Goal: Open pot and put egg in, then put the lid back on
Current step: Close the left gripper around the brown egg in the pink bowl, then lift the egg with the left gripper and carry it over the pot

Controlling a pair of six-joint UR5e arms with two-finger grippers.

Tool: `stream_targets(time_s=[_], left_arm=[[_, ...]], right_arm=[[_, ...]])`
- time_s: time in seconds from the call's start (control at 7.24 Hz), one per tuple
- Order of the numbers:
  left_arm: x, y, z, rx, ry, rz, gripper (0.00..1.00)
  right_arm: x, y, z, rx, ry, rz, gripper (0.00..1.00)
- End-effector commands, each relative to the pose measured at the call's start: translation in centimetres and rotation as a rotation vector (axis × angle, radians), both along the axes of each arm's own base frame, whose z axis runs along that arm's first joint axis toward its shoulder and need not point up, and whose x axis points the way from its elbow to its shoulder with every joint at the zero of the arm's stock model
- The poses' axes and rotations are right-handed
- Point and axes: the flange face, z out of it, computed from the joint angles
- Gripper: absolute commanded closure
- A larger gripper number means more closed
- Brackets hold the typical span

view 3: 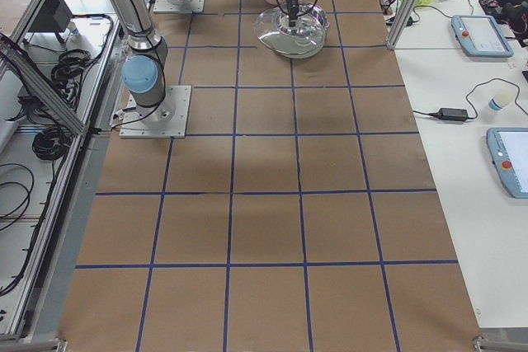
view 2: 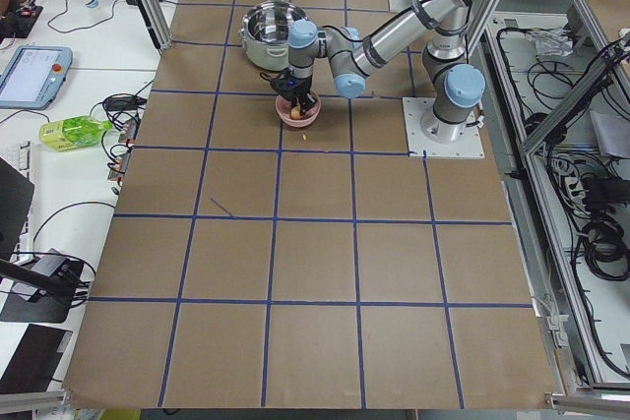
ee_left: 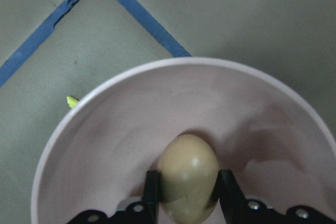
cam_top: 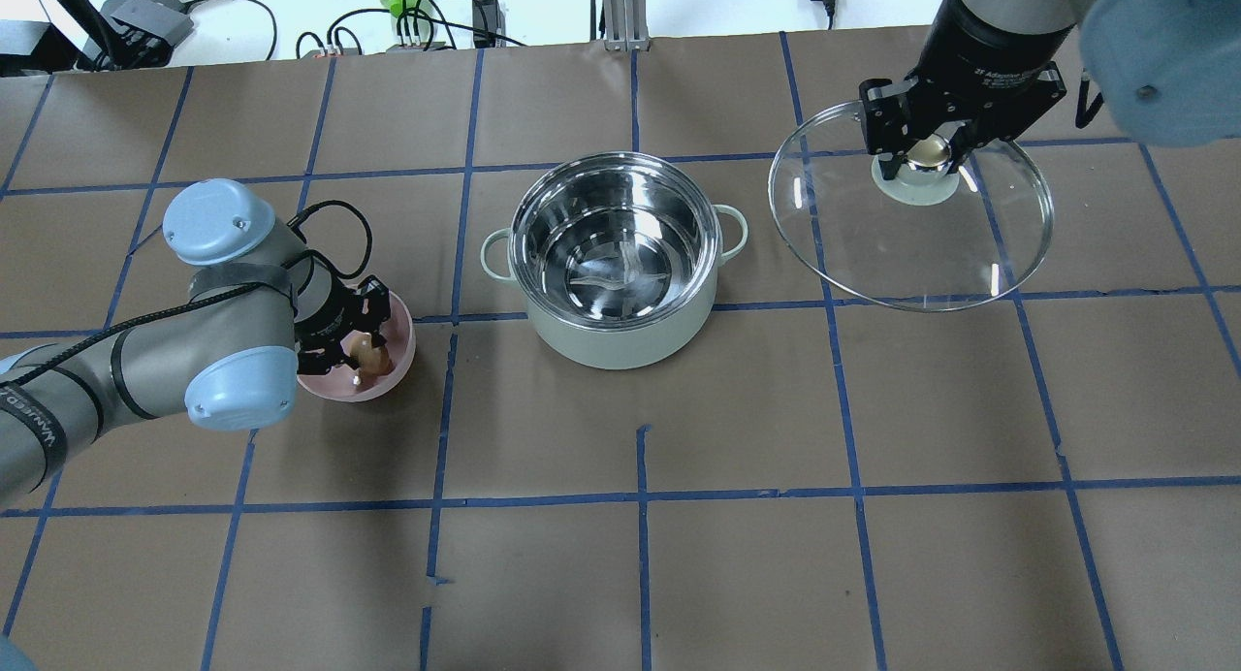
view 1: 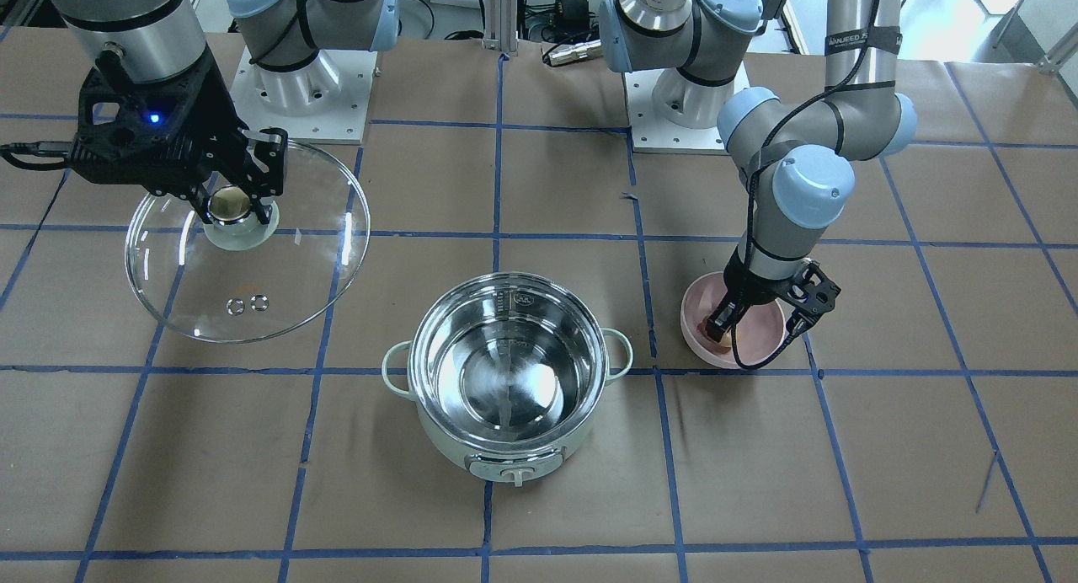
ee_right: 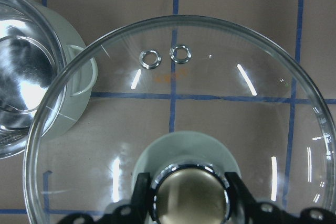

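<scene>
The pot (cam_top: 619, 264) stands open in the middle of the table, its steel inside bare; it also shows in the front view (view 1: 505, 372). My right gripper (cam_top: 919, 153) is shut on the knob of the glass lid (cam_top: 911, 235) and holds it off to the pot's right, above the table (view 1: 248, 246). In the right wrist view the fingers clamp the knob (ee_right: 189, 195). My left gripper (cam_top: 364, 353) is down in the pink bowl (cam_top: 397, 366), its fingers shut on the tan egg (ee_left: 188, 174). The egg sits low in the bowl.
The pink bowl (view 1: 754, 355) stands left of the pot in the overhead view. The table is brown paper with a blue tape grid (cam_top: 640, 496). The arm bases (view 1: 299, 86) stand at the robot's edge. Cables and devices (cam_top: 417, 21) lie beyond the far edge.
</scene>
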Motion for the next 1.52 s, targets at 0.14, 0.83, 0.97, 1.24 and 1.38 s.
stream_targets(time_s=[0.14, 0.83, 0.97, 1.24, 1.38], left_arm=[[0.0, -0.1, 0.2, -0.006, 0.0, 0.0, 0.82], [-1.3, -2.8, 7.2, -0.034, -0.007, -0.032, 0.82], [-2.5, -3.6, 9.6, -0.029, -0.003, -0.053, 0.82], [-7.1, -4.7, 14.1, -0.062, 0.04, -0.109, 0.82], [-9.5, -5.0, 15.6, -0.09, 0.051, -0.149, 0.82]], right_arm=[[0.0, 0.0, 0.0, 0.0, 0.0, 0.0, 1.0], [0.0, -0.1, -0.1, 0.002, 0.0, 0.0, 1.0], [0.1, 0.0, -0.1, 0.002, 0.0, 0.001, 1.0], [0.0, -0.1, -0.2, 0.003, 0.0, 0.0, 1.0], [0.0, -0.1, -0.1, 0.002, 0.0, 0.0, 1.0]])
